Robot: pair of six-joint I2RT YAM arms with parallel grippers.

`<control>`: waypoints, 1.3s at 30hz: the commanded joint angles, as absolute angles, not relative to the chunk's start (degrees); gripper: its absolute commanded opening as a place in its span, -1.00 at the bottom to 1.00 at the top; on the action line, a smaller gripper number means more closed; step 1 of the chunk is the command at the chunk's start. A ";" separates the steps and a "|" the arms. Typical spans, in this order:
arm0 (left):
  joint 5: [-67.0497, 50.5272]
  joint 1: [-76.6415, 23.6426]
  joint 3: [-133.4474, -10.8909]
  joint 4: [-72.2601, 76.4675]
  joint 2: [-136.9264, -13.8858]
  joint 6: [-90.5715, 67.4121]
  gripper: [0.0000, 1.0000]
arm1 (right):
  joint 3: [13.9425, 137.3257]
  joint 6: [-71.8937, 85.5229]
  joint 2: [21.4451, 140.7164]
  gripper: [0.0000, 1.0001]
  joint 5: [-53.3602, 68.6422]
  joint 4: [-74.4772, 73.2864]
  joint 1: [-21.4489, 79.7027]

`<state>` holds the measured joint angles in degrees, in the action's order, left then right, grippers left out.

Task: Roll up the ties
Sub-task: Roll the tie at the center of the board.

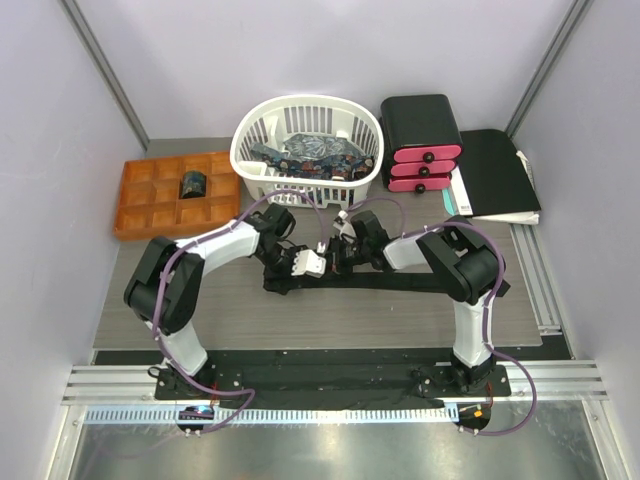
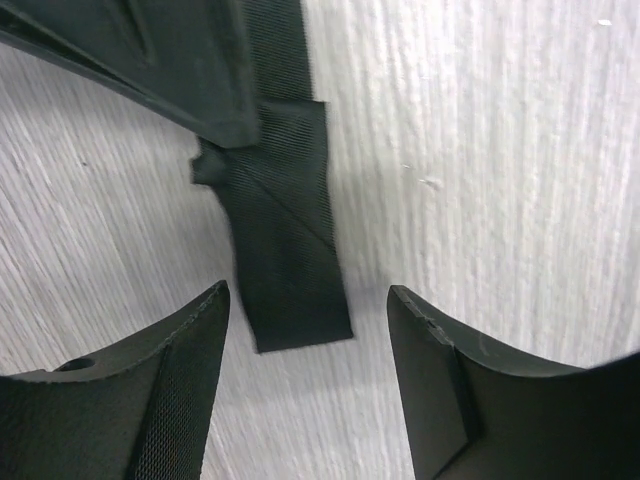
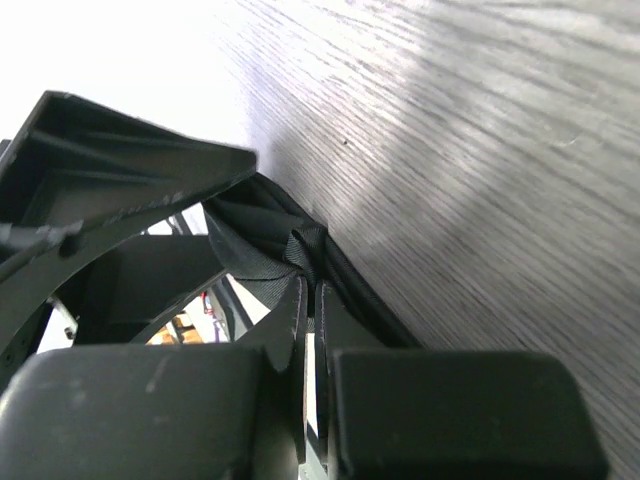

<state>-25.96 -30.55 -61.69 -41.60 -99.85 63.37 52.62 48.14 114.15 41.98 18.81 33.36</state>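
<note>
The black tie [image 1: 400, 283] lies flat on the tabletop [image 1: 150, 300], just in front of the white basket [image 1: 250, 150] (toward the arm bases). Its long axis runs left to right, parallel to the basket's front. Both arms crowd over its left part. One squared-off end, creased by a fold, sits between the released left fingers [image 2: 190, 340], which do not touch it. The right fingers [image 3: 290, 320] are clenched on a pucker of the cloth. Inside the basket lie patterned ties [image 1: 310, 152], too tangled to count. Left of the basket, one orange tray [image 1: 140, 200] holds one rolled coil [image 1: 190, 185]. To the basket's right stand one black box [image 1: 420, 118] with three pink drawers and one black folder [image 1: 495, 170].
</note>
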 commanded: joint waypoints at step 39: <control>-22.17 -39.37 -69.00 -37.44 -106.87 45.62 -0.30 | 52.74 49.39 114.70 -0.94 38.14 19.69 32.96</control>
